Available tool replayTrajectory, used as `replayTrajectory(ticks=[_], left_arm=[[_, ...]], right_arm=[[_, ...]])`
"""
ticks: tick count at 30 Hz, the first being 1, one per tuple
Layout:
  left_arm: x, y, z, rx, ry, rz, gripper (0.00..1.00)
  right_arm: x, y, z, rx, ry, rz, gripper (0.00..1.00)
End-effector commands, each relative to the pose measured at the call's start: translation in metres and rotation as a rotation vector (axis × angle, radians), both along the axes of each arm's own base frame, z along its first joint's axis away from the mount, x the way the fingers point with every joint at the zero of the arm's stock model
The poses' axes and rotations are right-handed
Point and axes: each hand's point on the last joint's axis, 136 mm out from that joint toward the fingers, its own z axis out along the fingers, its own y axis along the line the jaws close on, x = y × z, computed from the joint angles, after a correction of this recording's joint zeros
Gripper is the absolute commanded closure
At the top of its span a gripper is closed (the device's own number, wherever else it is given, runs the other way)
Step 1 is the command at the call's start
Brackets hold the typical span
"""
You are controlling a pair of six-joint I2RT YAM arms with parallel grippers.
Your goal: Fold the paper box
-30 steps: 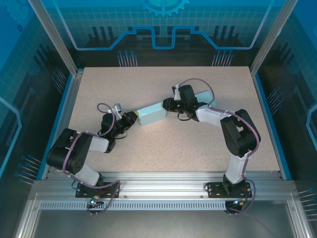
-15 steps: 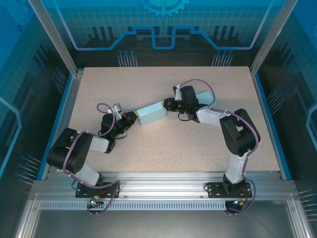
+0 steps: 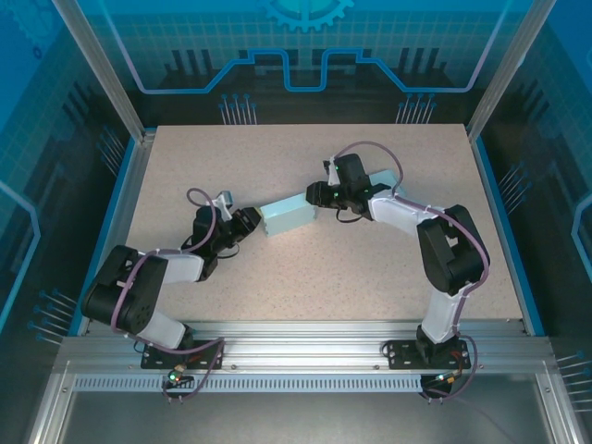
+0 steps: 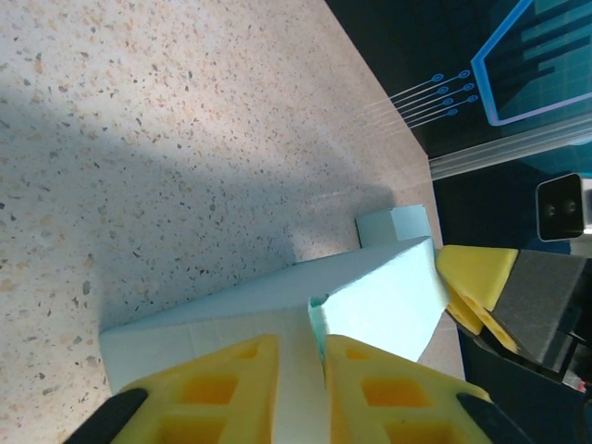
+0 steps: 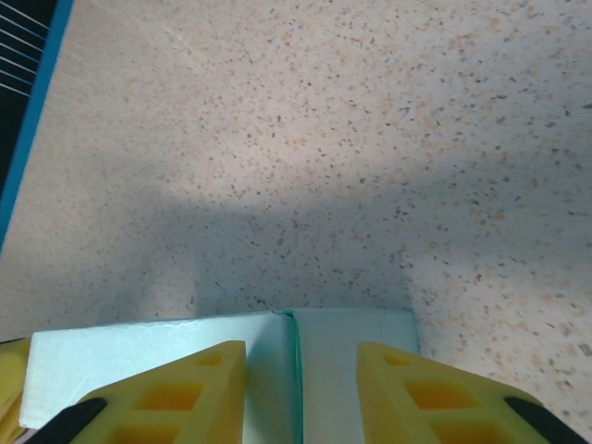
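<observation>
Lying on the speckled beige table (image 3: 277, 157) seen from above, the pale blue-green paper box (image 3: 287, 216) runs lengthwise from lower-left to upper-right, with the left gripper (image 3: 252, 222) at its near end and the right gripper (image 3: 314, 195) at its far end. Left wrist: yellow fingers (image 4: 231, 379) narrowly apart around a flap edge; whether they pinch it I cannot tell. Right wrist: jaws clearly parted over the box's top seam

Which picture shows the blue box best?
The top view: it shows most of the box at once, lying on the table. The left wrist view shows one end up close; the right wrist view, a strip of its top.
</observation>
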Motion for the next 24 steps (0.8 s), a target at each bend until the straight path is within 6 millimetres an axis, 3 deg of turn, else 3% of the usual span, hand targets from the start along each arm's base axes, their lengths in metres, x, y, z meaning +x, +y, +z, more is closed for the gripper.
replayTrajectory(ticks=[1, 8, 14, 15, 16, 17, 21, 24], left_arm=[[-0.016, -0.003, -0.028, 0.062, 0.123, -0.042, 0.71], [-0.019, 0.001, -0.010, 0.091, 0.101, -0.039, 0.46], [-0.019, 0.016, 0.026, 0.250, 0.026, -0.027, 0.25], [-0.018, 0.019, 0.036, 0.293, -0.002, -0.030, 0.22], [-0.018, 0.021, 0.043, 0.330, -0.020, -0.036, 0.20], [-0.017, 0.021, 0.053, 0.370, -0.057, -0.055, 0.17], [-0.021, -0.003, 0.086, 0.498, -0.230, -0.281, 0.14], [-0.033, -0.027, 0.090, 0.667, -0.306, -0.465, 0.12]], right_arm=[[-0.025, -0.021, -0.042, -0.155, 0.162, 0.002, 0.61], [-0.016, -0.025, -0.007, -0.144, 0.084, 0.012, 0.44], [-0.015, -0.027, 0.026, -0.101, 0.006, 0.044, 0.29], [-0.016, -0.027, 0.035, -0.089, -0.011, 0.050, 0.21], [-0.017, -0.029, 0.041, -0.082, -0.026, 0.054, 0.01], [-0.019, -0.030, 0.050, -0.078, -0.045, 0.057, 0.00], [-0.027, -0.046, 0.081, -0.115, -0.122, 0.025, 0.00], [-0.038, -0.063, 0.100, -0.150, -0.183, -0.018, 0.00]])
